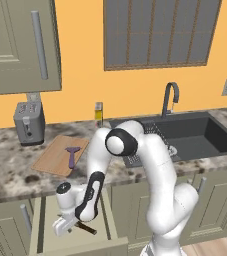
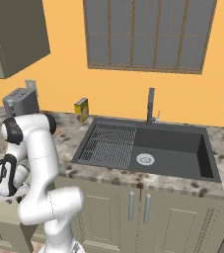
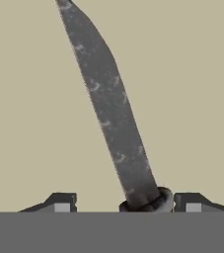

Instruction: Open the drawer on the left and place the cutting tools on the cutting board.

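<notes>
Reaching down into the open drawer (image 1: 45, 220) at the 7 o'clock corner of the left base view, the robot's gripper (image 1: 64, 226) hangs just over the knife (image 1: 85, 228) lying on the drawer's pale floor. From the hand camera, the knife's grey blade (image 3: 108, 108) runs from 6 o'clock up toward 11 o'clock, its dark collar sitting between the two fingertips (image 3: 61, 202), which stand apart on either side with a clear gap to the knife only on the left, the right one being right beside the collar; whether they touch the handle cannot be told. On the speckled counter (image 1: 5, 165) above the drawer, the purple peeler (image 1: 73, 155) lies on the wooden cutting board (image 1: 52, 159), at 9 o'clock from the arm's elbow. A grey toaster (image 1: 29, 122) stands at 11 o'clock from the board, and a small yellow box (image 2: 81, 109) sits by the wall near the dark sink (image 2: 177, 148), with its ridged rack (image 2: 108, 143) and tap (image 2: 151, 105).
</notes>
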Robot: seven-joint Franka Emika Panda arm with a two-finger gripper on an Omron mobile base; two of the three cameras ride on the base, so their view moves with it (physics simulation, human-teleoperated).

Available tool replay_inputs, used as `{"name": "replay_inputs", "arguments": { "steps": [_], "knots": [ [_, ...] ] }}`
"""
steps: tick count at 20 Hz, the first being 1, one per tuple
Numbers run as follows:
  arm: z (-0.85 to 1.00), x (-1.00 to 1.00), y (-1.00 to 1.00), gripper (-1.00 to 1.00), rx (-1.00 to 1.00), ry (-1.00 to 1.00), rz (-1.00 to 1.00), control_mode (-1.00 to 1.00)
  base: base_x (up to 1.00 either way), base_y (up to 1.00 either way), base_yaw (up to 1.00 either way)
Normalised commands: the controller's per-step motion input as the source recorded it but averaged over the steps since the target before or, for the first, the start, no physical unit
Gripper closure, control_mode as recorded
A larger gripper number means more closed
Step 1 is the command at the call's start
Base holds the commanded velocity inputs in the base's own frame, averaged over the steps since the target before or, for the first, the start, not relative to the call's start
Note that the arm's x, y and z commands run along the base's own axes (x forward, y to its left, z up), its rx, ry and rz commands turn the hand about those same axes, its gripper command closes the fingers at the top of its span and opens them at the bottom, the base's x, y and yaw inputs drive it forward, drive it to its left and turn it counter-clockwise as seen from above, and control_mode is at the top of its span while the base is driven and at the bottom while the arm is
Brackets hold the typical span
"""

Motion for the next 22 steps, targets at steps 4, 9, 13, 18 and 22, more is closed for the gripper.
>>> {"name": "replay_inputs", "arguments": {
  "steps": [4, 9, 13, 18, 22],
  "knots": [
    [-0.62, -0.11, 0.16, 1.00, -0.05, 0.05, 0.06, -1.00, 0.00, 0.00, 0.00],
    [-0.42, -0.10, 0.05, 1.00, -0.09, 0.00, 0.02, -1.00, 0.00, 0.00, 0.00],
    [-0.36, -0.40, 0.00, 1.00, -0.12, -0.01, 0.03, -1.00, 0.00, 0.00, 0.00],
    [0.09, -0.54, 0.00, 1.00, -0.01, -0.11, 0.01, -1.00, 0.00, 0.00, 0.00],
    [0.90, -0.12, 0.00, 1.00, 0.04, -0.10, 0.00, -1.00, 0.00, 0.00, 0.00]
  ]
}}
